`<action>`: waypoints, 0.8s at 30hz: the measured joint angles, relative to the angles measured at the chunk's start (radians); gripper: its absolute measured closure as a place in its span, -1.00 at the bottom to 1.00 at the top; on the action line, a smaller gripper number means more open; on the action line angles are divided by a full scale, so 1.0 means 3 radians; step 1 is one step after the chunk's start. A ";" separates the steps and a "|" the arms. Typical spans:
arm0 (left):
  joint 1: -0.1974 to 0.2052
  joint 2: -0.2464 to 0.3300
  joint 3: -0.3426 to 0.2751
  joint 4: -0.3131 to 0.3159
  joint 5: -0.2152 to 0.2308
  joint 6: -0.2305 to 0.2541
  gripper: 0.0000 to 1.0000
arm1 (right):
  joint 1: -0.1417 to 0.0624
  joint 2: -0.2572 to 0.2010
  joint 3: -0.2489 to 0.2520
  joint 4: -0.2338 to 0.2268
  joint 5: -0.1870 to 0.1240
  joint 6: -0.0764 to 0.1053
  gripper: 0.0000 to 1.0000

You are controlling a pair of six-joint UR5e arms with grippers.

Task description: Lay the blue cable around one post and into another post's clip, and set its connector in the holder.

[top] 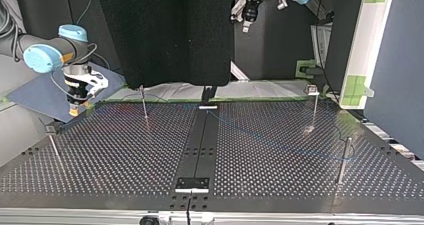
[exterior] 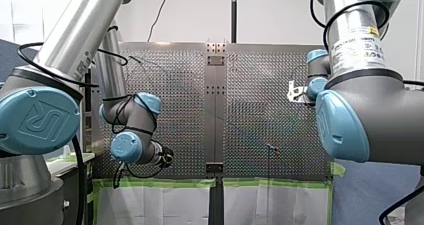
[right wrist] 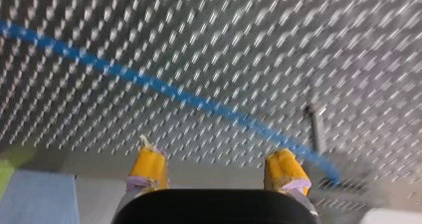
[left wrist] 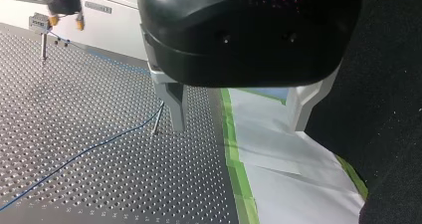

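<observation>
Two edges: left tool (top: 245,28), right tool (top: 75,110); cable (right wrist: 164,88) between.

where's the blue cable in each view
front view: blue cable, a faint diagonal across the table
top view: curving from the middle toward the right
left wrist view: on the table, running up to a thin post
right wrist view: diagonal ahead of my right gripper
shared landmark: that gripper's yellow pads, in all but the front view

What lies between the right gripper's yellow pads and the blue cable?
Nothing but bare perforated table: the right wrist view shows only that between my right gripper and the blue cable.
</observation>
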 joint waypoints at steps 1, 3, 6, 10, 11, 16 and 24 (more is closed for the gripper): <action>0.0000 0.0000 0.0000 0.0003 0.0002 0.0001 -1.00 | 0.0028 -0.0016 0.0001 0.0007 -0.0004 -0.0002 -0.97; 0.0000 0.0000 0.0000 0.0008 0.0007 0.0002 -1.00 | 0.0094 -0.0044 0.0001 0.0023 -0.0012 -0.0008 -0.97; 0.0000 0.0000 0.0000 0.0015 0.0019 0.0003 -1.00 | 0.0183 -0.0061 0.0000 0.0065 -0.0013 -0.0030 -0.97; 0.0000 0.0000 0.0000 0.0022 0.0026 0.0003 -1.00 | 0.0306 -0.0071 0.0001 0.0135 -0.0004 -0.0069 -0.97; 0.0001 0.0000 0.0001 0.0026 0.0025 0.0003 -1.00 | 0.0347 -0.0073 0.0001 0.0155 0.0000 -0.0077 -0.97; 0.0016 0.0000 0.0024 0.0075 0.0027 -0.0004 -1.00 | 0.0509 -0.0079 0.0002 0.0198 0.0062 -0.0100 -0.97; 0.0027 0.0000 0.0225 0.0114 0.0016 -0.0017 -1.00 | 0.0746 -0.0107 0.0022 0.0150 0.0135 -0.0073 -0.97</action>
